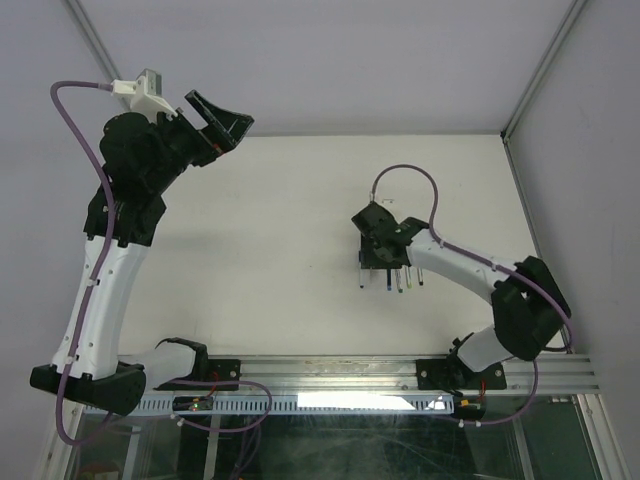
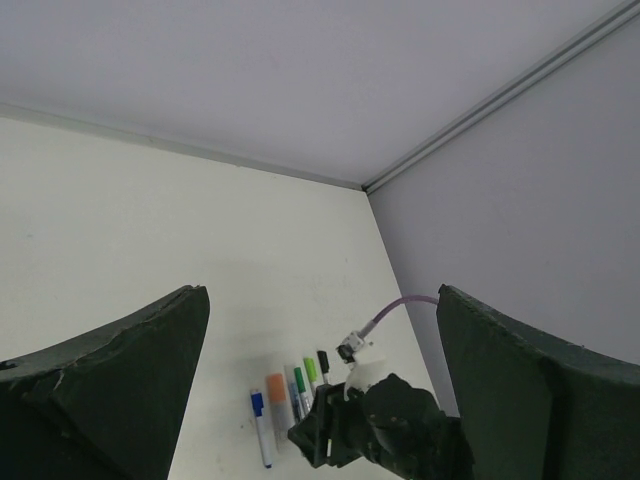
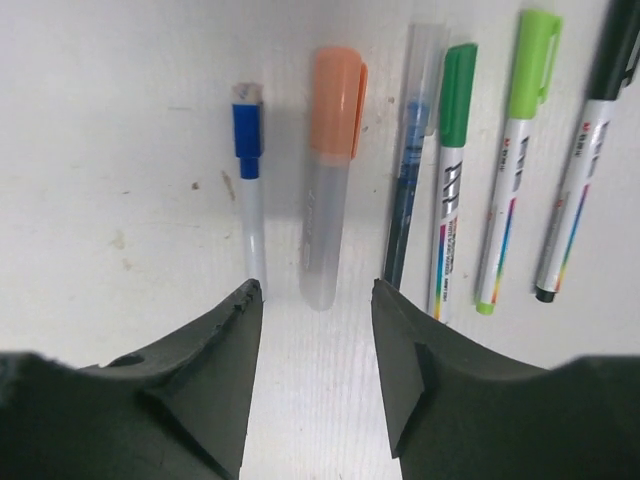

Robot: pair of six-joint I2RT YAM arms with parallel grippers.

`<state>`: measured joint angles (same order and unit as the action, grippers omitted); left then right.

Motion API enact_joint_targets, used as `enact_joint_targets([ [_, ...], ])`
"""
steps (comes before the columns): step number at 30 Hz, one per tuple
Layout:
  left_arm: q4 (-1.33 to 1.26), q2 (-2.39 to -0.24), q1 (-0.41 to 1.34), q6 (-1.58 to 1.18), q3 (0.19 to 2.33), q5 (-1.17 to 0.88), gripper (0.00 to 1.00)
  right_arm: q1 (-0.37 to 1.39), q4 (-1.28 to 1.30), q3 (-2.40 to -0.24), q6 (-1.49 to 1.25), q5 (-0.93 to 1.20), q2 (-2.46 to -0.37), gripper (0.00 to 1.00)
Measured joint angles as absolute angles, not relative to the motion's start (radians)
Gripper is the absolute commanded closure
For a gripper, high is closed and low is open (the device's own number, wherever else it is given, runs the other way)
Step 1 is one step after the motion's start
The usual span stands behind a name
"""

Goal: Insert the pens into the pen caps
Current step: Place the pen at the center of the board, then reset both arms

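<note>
The right gripper hangs low over a row of pens lying side by side on the white table, right of centre in the overhead view. In the right wrist view its jaws stand apart and clamp nothing: the two dark fingers rise from the bottom edge on either side of the lower end of the orange-capped pen, with a strip of bare table showing between each finger and the grey barrel. To the left of that pen lies a thinner white pen with a blue cap. To its right, in order, come a blue pen under a clear cap, a pen with a dark green cap, one with a light green cap and, at the right edge, one with a black cap. All six point the same way, caps toward the top of the frame, and every cap sits on its pen. The left gripper is raised at the upper left of the overhead view, well apart from the pens, its jaws spread wide with nothing between them.
</note>
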<state>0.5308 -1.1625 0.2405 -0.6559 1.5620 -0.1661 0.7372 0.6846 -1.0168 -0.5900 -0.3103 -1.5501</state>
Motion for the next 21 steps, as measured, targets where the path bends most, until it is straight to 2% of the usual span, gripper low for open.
enact_joint_targets([
  [2,0.530,-1.159,0.241,-0.664,1.562,-0.166,0.01,0.737,0.689,-1.017,-0.581,-0.316,-1.481,0.40],
  [4,0.524,-1.155,0.241,-0.670,1.562,-0.167,0.01,0.737,0.689,-1.018,-0.572,-0.321,-1.406,0.26],
  [6,0.513,-1.150,0.240,-0.673,1.561,-0.168,0.01,0.737,0.683,-1.018,-0.562,-0.326,-1.328,0.17],
  [13,0.480,-1.134,0.240,-0.687,1.550,-0.187,0.01,0.737,0.621,-0.994,-0.559,-0.361,-1.118,0.05],
  [21,0.469,-1.127,0.241,-0.698,1.527,-0.189,0.01,0.737,0.465,-0.805,-0.530,-0.382,-0.756,0.03],
])
